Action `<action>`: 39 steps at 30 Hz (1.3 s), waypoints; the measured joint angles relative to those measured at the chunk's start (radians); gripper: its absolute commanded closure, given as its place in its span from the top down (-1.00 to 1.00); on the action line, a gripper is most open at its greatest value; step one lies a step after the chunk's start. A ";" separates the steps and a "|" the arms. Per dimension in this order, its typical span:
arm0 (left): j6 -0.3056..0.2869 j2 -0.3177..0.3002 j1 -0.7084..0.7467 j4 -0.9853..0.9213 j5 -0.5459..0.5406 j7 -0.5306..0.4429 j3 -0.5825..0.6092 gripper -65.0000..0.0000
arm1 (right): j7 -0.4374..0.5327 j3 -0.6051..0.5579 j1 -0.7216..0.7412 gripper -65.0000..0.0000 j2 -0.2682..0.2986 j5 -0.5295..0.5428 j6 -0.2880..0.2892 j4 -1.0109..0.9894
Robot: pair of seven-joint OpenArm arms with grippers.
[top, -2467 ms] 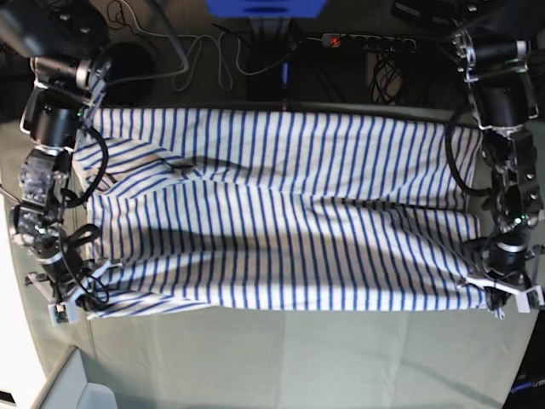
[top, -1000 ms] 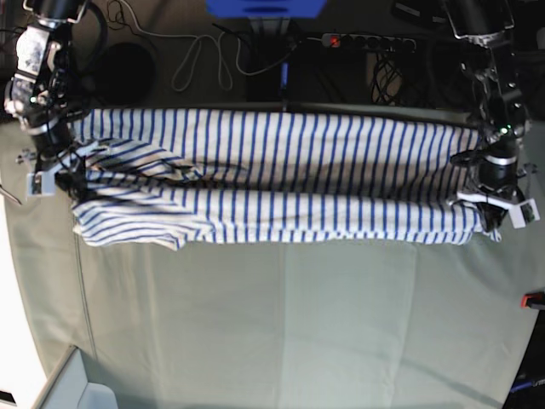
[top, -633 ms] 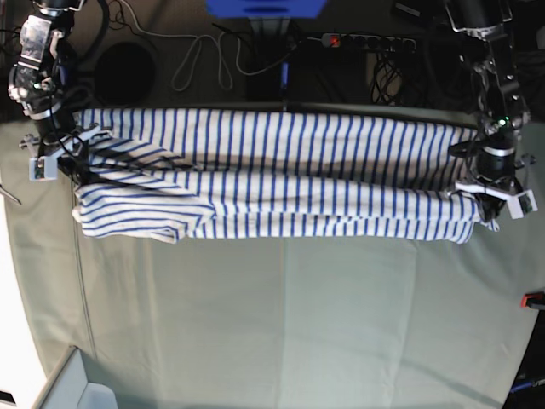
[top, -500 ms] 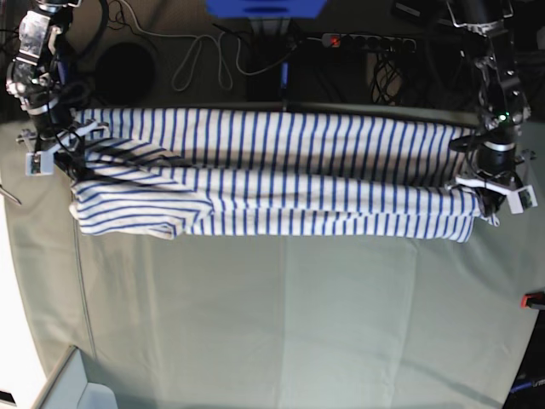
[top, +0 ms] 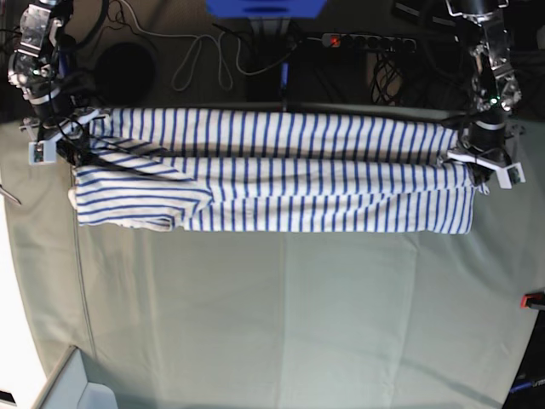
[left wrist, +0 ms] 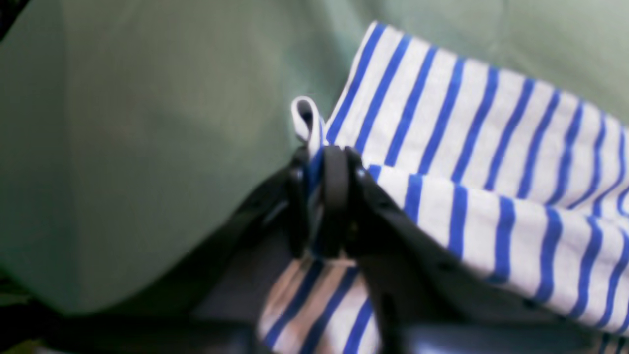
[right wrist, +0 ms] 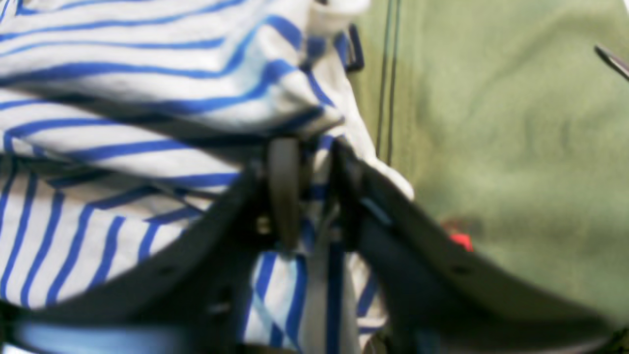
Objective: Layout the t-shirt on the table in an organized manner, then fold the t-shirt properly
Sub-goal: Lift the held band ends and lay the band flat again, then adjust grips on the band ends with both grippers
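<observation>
Left wrist: left gripper (left wrist: 319, 162) pinching a hem loop of the t-shirt (left wrist: 481, 162), keeping that end taut.

Right wrist: right gripper (right wrist: 309, 162), jaws slightly parted, cloth between.

Base: folded in a band along the table (top: 281, 324) far edge.

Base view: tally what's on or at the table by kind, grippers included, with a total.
T-shirt: 1
Grippers: 2, the left and the right
Red clamp at the table edge: 1
Total: 4
</observation>
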 measured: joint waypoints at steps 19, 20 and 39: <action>0.004 0.021 -0.001 0.008 0.002 -0.001 -0.008 0.28 | -0.084 0.032 0.071 -0.08 -0.007 -0.044 -0.002 0.177; 0.004 0.019 -0.003 0.008 0.001 -0.003 -0.008 0.28 | -0.122 0.023 0.103 -0.08 -0.002 -0.068 -0.002 0.170; 0.007 0.018 -0.003 0.005 0.000 -0.006 -0.008 0.28 | -0.202 0.007 0.302 -0.64 -0.002 -0.222 0.005 -0.035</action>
